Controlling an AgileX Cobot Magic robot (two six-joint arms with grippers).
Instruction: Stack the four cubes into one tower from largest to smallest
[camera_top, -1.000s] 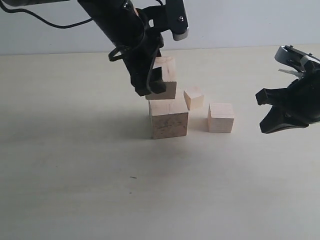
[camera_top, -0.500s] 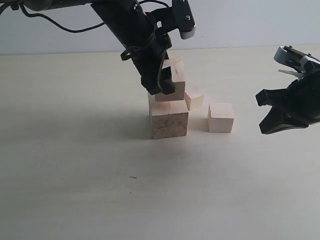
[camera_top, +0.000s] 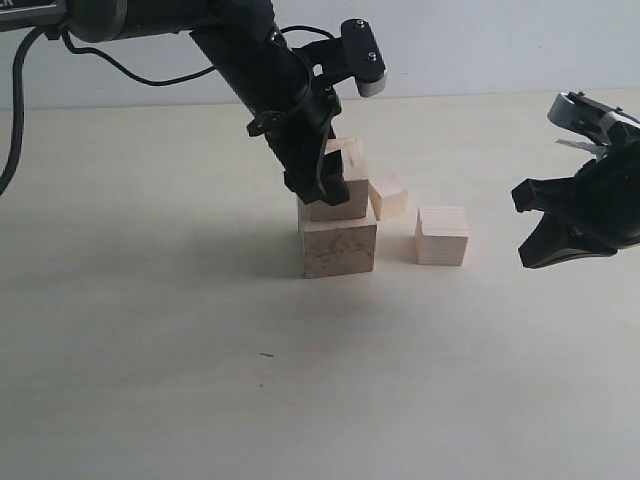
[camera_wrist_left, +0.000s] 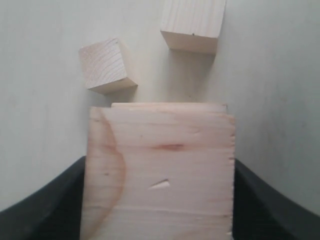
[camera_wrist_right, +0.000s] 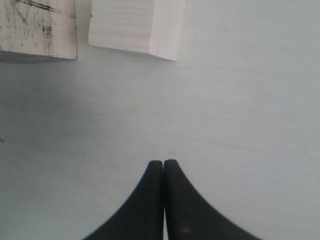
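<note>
Left hand (camera_top: 326, 180) lowered gripped cube (camera_top: 350, 196) onto largest cube (camera_top: 338, 248).

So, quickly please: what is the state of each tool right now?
Left tool: closed on the second-largest cube.
Right tool: closed, holding nothing.

exterior view: off the arms, at mid distance, facing the largest cube (camera_top: 338, 248) front-on and slightly downward; left wrist view: close above it, looking down, the gripped cube (camera_wrist_left: 160, 170) filling the near field; right wrist view: low, out to its side, angled down toward it; all three share the lone cube (camera_top: 441, 236) beside it
</note>
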